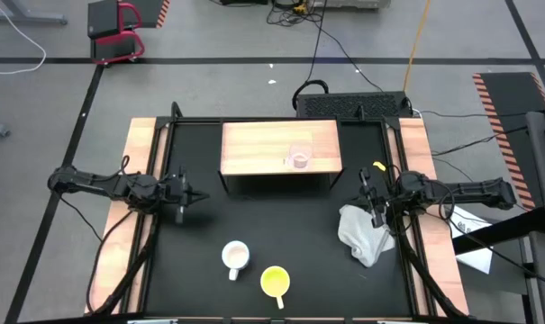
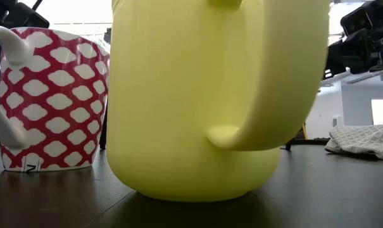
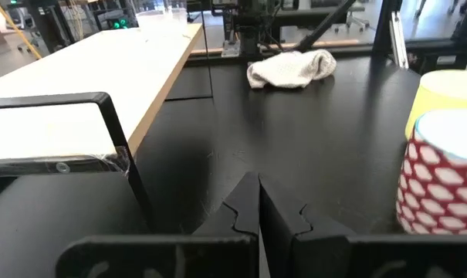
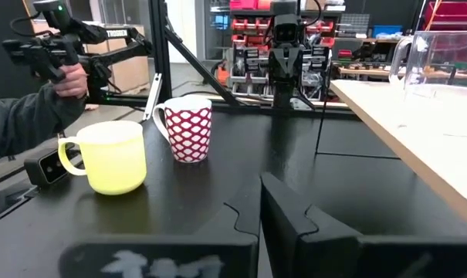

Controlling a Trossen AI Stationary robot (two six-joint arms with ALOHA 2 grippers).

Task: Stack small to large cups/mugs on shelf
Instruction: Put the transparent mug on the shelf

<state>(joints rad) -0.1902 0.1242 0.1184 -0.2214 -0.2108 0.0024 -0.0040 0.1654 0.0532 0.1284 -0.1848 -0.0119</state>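
1. Clear glass, small and handled, the cup (image 1: 299, 157) stands on the flat top of the light wooden box-like shelf (image 1: 254, 148), toward its right half, well apart from both grippers.
2. The left gripper (image 1: 200, 195) hovers over the black tabletop (image 1: 290, 234) in front of the shelf's left end, its dark fingers (image 3: 245, 208) pressed together with nothing between them.
3. Ahead of those fingers and off to one side, the white mug with a red lattice pattern (image 3: 441, 174) stands upright, and the yellow handled mug (image 3: 445, 89) stands just behind it; from this wrist view I cannot tell whether the two touch.
4. From above, both mugs sit near the table's front edge, the patterned one (image 1: 235, 257) beside the yellow one (image 1: 275, 283) with a small gap, well apart from either gripper.
5. The right gripper (image 1: 369, 191) hangs by the right side board, fingers (image 4: 283, 208) shut and holding nothing, with a crumpled white cloth (image 1: 365, 234) just beside and below it.
6. Beyond the right fingers, the shelf's pale top runs off to one side with the glass cup standing on it.
7. A person's hand (image 4: 69, 77) holding a dark device shows past the table's front edge.
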